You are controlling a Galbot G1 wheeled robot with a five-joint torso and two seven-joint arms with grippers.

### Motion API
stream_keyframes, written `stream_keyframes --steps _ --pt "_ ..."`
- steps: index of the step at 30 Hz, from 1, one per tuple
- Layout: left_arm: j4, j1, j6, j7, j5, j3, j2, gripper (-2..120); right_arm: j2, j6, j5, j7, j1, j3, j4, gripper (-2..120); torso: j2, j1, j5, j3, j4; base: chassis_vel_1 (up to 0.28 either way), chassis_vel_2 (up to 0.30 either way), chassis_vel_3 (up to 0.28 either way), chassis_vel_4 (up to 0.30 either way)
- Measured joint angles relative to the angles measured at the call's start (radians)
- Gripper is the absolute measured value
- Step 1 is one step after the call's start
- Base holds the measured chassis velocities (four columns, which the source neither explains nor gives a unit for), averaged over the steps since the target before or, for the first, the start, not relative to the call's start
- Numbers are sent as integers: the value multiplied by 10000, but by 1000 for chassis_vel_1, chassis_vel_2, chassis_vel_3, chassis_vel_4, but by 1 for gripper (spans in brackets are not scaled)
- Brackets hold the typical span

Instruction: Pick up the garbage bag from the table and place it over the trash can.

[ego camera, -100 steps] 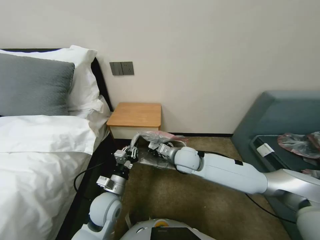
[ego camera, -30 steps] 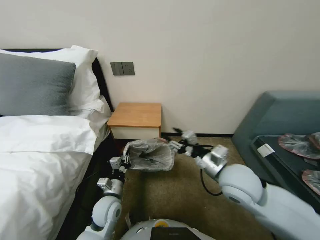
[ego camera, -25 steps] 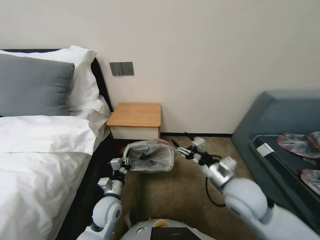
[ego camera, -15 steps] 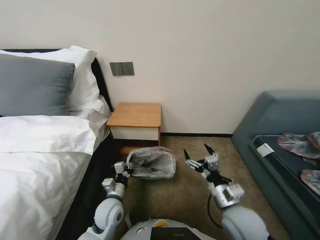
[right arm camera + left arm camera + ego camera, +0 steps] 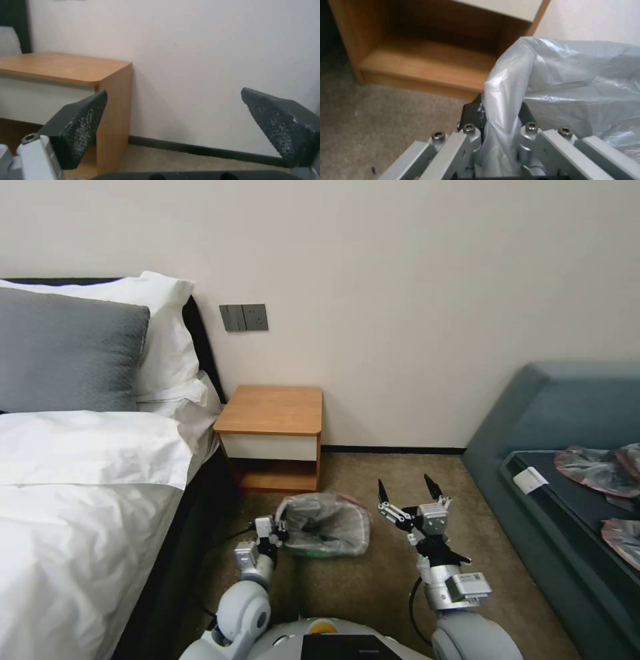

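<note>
grey garbage bag (image 5: 330, 523) lining trash can, carpet

glossy plastic garbage bag (image 5: 327, 523), wood table (image 5: 272, 410)

Cream wall (image 5: 413, 280), brown carpet (image 5: 360, 587), bed (image 5: 80, 480), sofa (image 5: 567, 413)

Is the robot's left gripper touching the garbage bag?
Touching. In the left wrist view, the left gripper is shut on a fold of the garbage bag, with the film pinched between its fingers. The head view shows it at the bag's rim.
</note>
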Motion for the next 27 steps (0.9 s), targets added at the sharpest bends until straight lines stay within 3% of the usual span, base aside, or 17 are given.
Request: stream_keyframes --steps 16,24,27 --pt "636 -36 198 -275 312 37 -137 7 -10 -98 322 318 185 165 -153 100 0 -1 2 0 -1 0 0 0 0" --pt "800 -55 -40 90 691 -133 -131 32 -47 -102 322 320 205 71 -209 100 0 0 -2 0 -2 0 0 0 0" --pt "755 -54 -212 292 822 -223 -112 48 -54 -100 315 320 193 9 -217 100 0 0 -3 1 -2 0 0 0 0"
